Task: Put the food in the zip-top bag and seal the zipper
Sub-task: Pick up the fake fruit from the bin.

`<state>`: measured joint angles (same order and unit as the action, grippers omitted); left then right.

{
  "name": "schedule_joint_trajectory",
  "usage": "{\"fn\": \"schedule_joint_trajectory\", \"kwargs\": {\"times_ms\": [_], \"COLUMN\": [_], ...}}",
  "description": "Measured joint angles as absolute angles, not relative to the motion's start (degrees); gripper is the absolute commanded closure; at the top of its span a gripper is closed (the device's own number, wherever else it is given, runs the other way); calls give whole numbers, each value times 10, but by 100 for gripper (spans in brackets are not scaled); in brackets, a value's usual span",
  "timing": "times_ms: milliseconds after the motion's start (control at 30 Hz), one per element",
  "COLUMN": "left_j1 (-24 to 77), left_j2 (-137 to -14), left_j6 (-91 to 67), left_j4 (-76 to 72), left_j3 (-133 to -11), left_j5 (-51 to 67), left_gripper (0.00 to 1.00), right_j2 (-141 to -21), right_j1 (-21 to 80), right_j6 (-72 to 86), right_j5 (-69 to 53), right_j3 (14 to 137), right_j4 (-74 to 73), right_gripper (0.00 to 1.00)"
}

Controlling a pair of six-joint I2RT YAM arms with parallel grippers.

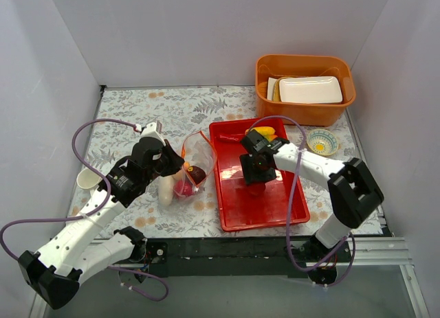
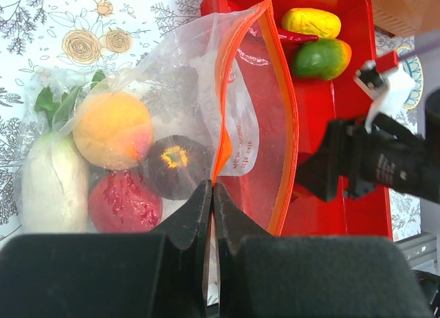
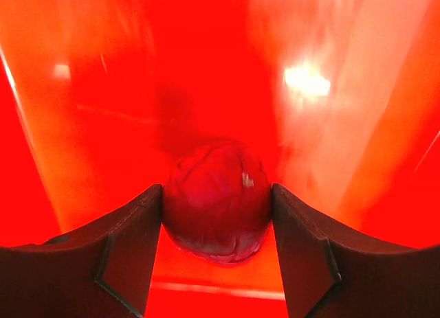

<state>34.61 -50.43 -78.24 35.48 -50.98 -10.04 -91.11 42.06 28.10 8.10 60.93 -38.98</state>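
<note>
On surface [image 1: 137,112], zip-top bag [image 1: 199,153] lies just beside left rim of red tray [image 1: 237,211], mouth gaping; left claw [image 2: 212,194] pinched tight on its zipper [image 2: 221,136]. Bag's print [image 2: 240,150] too small to read. In tray, right claw [image 3: 218,193] clamps dark-red food [image 3: 216,208], bare floor around.

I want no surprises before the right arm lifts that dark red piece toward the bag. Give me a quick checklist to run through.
1. Right gripper closed against both sides of the dark red food: ok.
2. Left gripper pinching the zip-top bag at its rim: ok.
3. Bag mouth open toward the red tray: ok.
4. Room left inside the bag: ok, some.
5. Zipper sealed: not ok, open.
</note>
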Motion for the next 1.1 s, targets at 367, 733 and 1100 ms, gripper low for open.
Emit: {"fn": "schedule_joint_trajectory", "kwargs": {"times_ms": [367, 733, 1100], "left_j1": [346, 346, 346], "left_j2": [-486, -489, -498], "left_j6": [-784, -784, -784], "left_j4": [362, 360, 356], "left_j3": [-510, -503, -503], "left_j5": [-107, -107, -104], "left_gripper": [100, 100, 100], "right_j2": [-987, -974, -913], "right_j1": [421, 421, 421], "right_j6": [253, 256, 257], "right_j5": [110, 112, 91], "right_j3": [665, 658, 635], "right_j4": [-367, -368, -373], "right_gripper": [15, 8, 7]}}
